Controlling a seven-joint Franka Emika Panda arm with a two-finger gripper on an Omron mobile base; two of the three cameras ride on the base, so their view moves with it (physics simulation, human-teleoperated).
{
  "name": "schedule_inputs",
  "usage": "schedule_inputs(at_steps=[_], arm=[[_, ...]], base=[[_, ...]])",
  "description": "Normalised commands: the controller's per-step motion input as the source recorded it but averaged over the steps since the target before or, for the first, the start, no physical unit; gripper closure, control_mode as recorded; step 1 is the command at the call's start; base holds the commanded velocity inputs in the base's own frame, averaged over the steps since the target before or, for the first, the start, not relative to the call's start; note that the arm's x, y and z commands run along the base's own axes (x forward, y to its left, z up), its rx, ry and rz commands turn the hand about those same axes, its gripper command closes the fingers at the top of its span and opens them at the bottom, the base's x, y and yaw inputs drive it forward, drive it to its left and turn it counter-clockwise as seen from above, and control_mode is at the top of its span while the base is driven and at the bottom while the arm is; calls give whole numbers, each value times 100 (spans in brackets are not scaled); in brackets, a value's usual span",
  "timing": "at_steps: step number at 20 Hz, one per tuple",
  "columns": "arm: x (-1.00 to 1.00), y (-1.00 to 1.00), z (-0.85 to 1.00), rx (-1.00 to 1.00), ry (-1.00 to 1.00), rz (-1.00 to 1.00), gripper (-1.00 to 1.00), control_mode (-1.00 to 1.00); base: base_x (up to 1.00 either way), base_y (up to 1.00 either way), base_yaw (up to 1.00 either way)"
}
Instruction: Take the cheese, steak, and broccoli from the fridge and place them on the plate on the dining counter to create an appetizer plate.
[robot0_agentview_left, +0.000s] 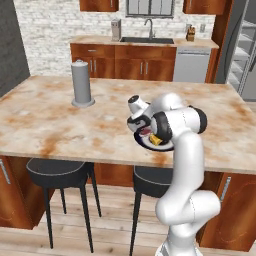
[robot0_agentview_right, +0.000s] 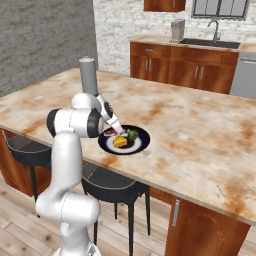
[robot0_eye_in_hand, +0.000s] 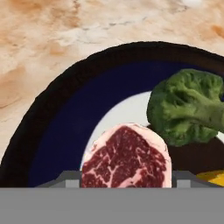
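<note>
Your gripper (robot0_agentview_right: 118, 131) has the steak (robot0_eye_in_hand: 127, 157) between part-open fingers on the plate (robot0_agentview_right: 142, 141); it's soft and slippery.

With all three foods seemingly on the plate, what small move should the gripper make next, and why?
Probably lift straight up, jaws kept apart. The steak lies on the plate between the fingertips of the gripper, beside the broccoli and cheese. Whether the fingers have let go of the steak is unclear, so rise slowly.
</note>
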Motion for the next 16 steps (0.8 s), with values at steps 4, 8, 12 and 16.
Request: schedule_inputs(at_steps=[4, 8, 12, 16], arm=[[42, -1, -31, 0, 0, 0, 100, -100], [41, 0, -28, 0, 0, 0, 100, -100], [-4, 0, -19, 0, 0, 0, -100, -100], [-40, 0, -1, 0, 0, 0, -100, -100]], base=[[0, 0, 0], [0, 0, 0], [0, 0, 0], [0, 0, 0]])
